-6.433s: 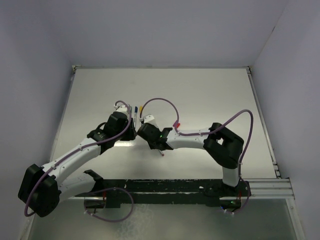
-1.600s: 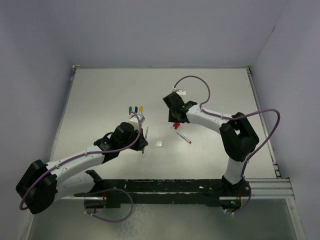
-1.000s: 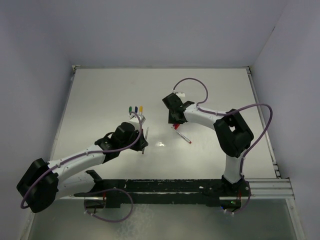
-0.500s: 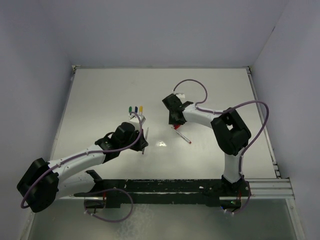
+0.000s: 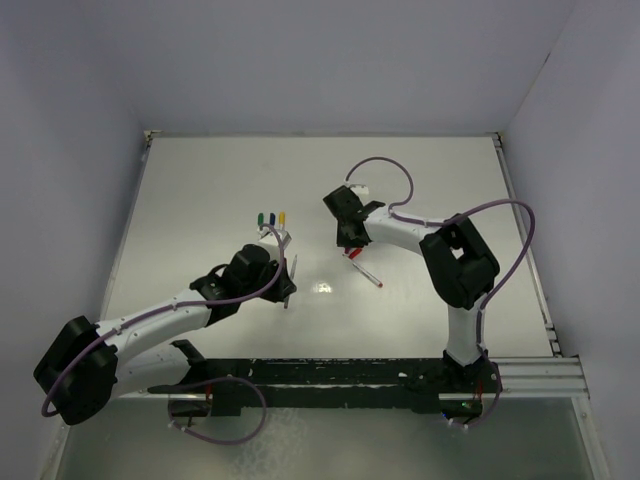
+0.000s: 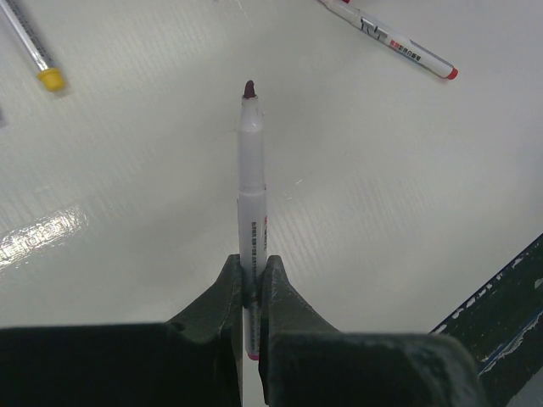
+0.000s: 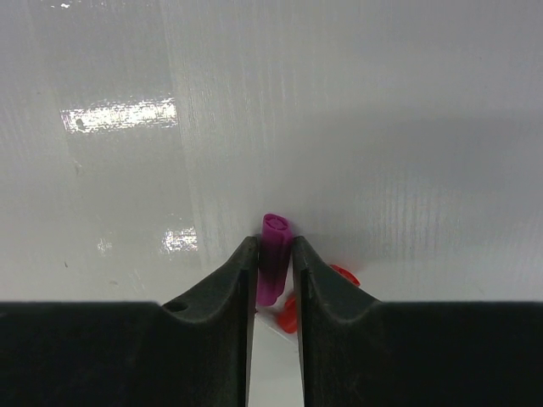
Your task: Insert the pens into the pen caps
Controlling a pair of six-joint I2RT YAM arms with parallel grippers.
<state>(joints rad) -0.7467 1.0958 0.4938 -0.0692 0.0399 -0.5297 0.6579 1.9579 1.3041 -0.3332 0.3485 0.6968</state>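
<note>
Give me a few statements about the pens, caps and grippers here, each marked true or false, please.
1. The left gripper is clamped on a pen. True.
2. The right gripper grips a yellow cap. False: the fingers close on a purple cap.
3. A red-ended pen lies flat on the table, with no gripper touching it. True.
4. The tip of the pen in the left gripper sits inside a cap. False: the dark tip is bare and points away from the fingers.
</note>
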